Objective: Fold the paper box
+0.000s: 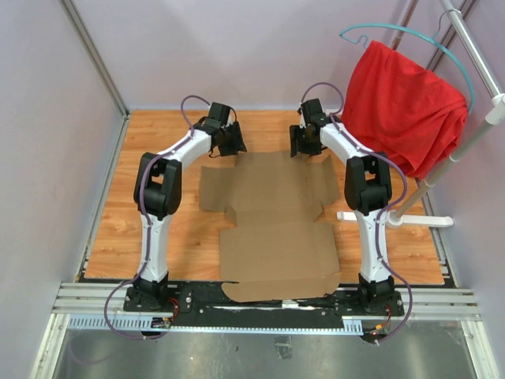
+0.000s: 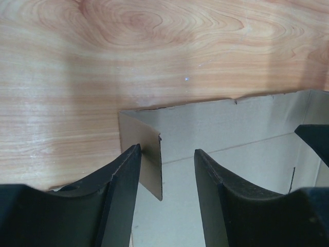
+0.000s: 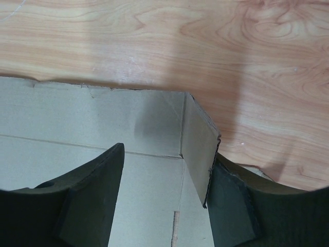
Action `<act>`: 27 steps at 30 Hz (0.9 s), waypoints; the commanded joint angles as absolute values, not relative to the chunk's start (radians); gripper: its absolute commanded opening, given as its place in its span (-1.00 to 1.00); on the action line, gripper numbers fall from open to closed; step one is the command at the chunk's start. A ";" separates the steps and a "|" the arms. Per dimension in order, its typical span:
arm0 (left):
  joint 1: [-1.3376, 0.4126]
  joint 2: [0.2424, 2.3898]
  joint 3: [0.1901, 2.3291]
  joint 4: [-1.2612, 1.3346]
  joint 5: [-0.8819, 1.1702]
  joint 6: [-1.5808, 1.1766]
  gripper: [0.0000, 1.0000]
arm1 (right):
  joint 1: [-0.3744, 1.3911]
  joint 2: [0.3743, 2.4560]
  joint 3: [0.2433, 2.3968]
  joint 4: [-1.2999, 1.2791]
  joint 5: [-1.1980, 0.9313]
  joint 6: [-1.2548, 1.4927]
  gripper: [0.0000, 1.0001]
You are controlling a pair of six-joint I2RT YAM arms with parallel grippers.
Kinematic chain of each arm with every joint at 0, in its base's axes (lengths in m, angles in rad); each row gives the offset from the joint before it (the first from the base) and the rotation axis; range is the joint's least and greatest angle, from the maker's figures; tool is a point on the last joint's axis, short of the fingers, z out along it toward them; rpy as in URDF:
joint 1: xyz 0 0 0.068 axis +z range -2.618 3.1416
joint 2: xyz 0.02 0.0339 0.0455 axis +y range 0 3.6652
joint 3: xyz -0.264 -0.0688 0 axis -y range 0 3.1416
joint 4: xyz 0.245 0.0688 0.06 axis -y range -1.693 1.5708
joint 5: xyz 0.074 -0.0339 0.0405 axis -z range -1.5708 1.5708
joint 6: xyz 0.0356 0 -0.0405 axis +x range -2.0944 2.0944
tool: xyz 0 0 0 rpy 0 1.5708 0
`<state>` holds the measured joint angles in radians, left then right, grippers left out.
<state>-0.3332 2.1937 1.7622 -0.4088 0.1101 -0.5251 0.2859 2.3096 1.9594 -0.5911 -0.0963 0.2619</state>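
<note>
The paper box (image 1: 272, 229) is a large brown cardboard cut-out lying mostly flat in the middle of the wooden table. Its far flap is raised. My left gripper (image 1: 229, 142) is open at the far left corner; a small upturned side flap (image 2: 146, 154) stands between its fingers, against the left one. My right gripper (image 1: 304, 140) is open at the far right corner; an upturned side flap (image 3: 200, 149) leans against its right finger (image 3: 236, 206). The box's inner panel shows in both wrist views.
A red cloth (image 1: 402, 103) hangs on a teal hanger on a white rack at the back right; the rack's foot (image 1: 394, 218) lies on the table beside the right arm. Grey walls enclose the table (image 1: 118, 229). The box's near edge overhangs the arm rail.
</note>
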 commanded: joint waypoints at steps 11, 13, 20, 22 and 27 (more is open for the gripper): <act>-0.358 2.244 1.840 -0.393 0.144 -0.538 0.02 | 0.340 2.296 1.994 -0.604 -0.100 0.259 0.22; -0.361 2.246 1.845 -0.393 0.143 -0.538 0.02 | 0.343 2.294 1.995 -0.604 -0.098 0.258 0.22; -0.368 2.263 1.853 -0.385 0.151 -0.543 0.02 | 0.350 2.313 2.013 -0.605 -0.100 0.259 0.22; -0.371 2.271 1.854 -0.384 0.150 -0.543 0.02 | 0.351 2.325 2.025 -0.610 -0.103 0.259 0.22; -0.370 2.290 1.863 -0.381 0.153 -0.545 0.02 | 0.356 2.354 2.049 -0.617 -0.108 0.258 0.21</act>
<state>-0.3580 2.2604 1.8309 -0.3962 0.1299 -0.5400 0.3294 2.3234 2.0075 -0.6029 -0.1043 0.2611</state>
